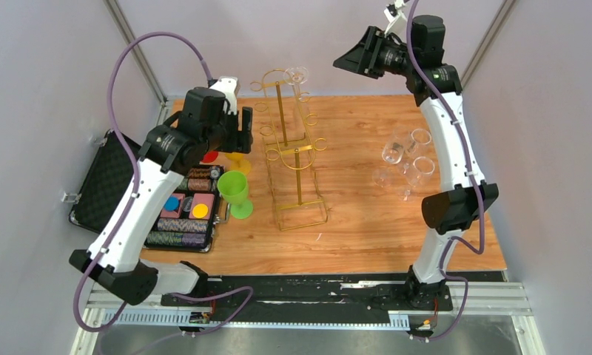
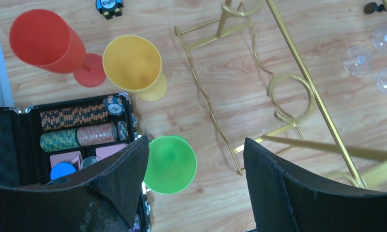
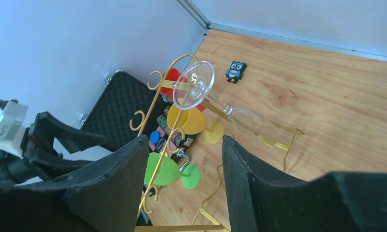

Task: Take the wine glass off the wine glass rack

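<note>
The right gripper [image 3: 184, 145] is hovering open and empty near the wine glass [image 3: 194, 84] hanging on the rack [image 2: 327, 146]; the left gripper [image 2: 195, 145] is gaping, also empty.

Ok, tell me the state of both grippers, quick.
Left gripper: open, holding nothing.
Right gripper: open, holding nothing.

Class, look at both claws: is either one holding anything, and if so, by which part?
Nothing is held. The left claw and right claw are both open and empty; the wine glass hangs untouched on the wine glass rack.
</note>
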You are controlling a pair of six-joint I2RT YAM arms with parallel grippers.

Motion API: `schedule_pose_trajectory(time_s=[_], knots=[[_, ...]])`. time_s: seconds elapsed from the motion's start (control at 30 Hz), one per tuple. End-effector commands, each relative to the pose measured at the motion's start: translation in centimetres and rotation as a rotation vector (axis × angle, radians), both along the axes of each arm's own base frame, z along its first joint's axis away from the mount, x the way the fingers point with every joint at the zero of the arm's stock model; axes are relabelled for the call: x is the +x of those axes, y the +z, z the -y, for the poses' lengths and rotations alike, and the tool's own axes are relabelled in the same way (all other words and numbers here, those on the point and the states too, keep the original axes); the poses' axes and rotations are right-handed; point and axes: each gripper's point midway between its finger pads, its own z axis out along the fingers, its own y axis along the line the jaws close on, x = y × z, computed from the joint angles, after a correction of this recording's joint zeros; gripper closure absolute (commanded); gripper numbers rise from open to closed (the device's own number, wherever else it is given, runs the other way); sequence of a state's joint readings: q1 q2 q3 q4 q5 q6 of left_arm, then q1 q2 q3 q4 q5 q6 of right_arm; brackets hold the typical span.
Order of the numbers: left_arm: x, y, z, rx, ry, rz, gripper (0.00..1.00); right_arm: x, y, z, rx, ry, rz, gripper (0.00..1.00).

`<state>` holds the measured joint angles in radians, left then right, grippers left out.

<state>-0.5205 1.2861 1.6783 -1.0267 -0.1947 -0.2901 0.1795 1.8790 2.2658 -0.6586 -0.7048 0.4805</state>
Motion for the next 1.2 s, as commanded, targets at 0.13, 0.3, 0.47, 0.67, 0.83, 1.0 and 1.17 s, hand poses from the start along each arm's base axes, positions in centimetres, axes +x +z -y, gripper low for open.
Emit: schedule_pose_trajectory(time_s=[0.13,0.3,0.47,0.67,0.83,1.0,1.17], knots=[[4.6,1.8,0.8,-0.066,0.034,0.044,0.24,-0.2,1.5,-2.1,0.056,0.084,0.054,0.44],[6.7,1.2,1.4,-0.055,0.036,0.023,0.26,0.0,1.2,-2.4,0.071,0.092,0.039,0.45],[7.8,1.3,2.4,-0.078,0.023,0.012,0.27,-0.1,1.0,-2.9,0.079,0.117,0.037,0.45],[8.5,0.8,3.6,-0.103,0.001,-0.017,0.28,-0.1,0.5,-3.4,0.095,0.143,0.011,0.46],[8.8,0.7,4.2,-0.119,-0.015,-0.03,0.28,0.1,-0.1,-3.9,0.108,0.162,-0.019,0.47],[8.9,0.6,4.6,-0.129,-0.022,-0.034,0.28,0.1,-0.5,-5.0,0.122,0.184,-0.04,0.47],[9.1,0.4,4.9,-0.136,-0.034,-0.044,0.28,0.9,-1.2,-5.9,0.137,0.179,-0.071,0.48]])
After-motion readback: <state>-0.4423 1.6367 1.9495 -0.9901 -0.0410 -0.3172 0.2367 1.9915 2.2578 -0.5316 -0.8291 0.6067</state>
